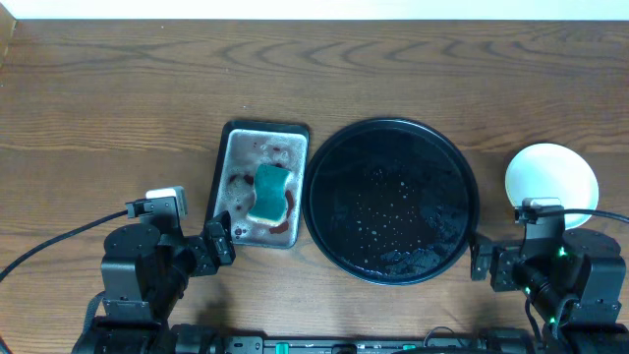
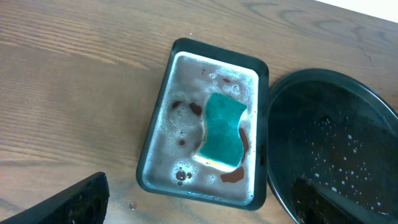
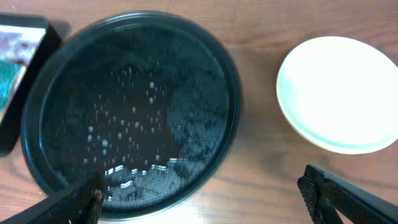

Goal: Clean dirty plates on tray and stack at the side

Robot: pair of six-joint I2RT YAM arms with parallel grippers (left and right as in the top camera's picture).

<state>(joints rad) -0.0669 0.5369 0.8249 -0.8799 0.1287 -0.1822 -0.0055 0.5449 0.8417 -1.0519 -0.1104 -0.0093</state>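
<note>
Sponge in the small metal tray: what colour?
Teal-green sponge, pale yellowish bottom edge; best in the left wrist view.

Top-down overhead; two close wrist views, tray (image 2: 329,106) in both.

No readable text, label, brand or number anywhere.

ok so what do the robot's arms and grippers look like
The left arm and right arm are black and blocky, each topped by a pale camera box. A black cable trails from the left one; a green light glows on the right. The left gripper and right gripper have dark flat fingers.
</note>
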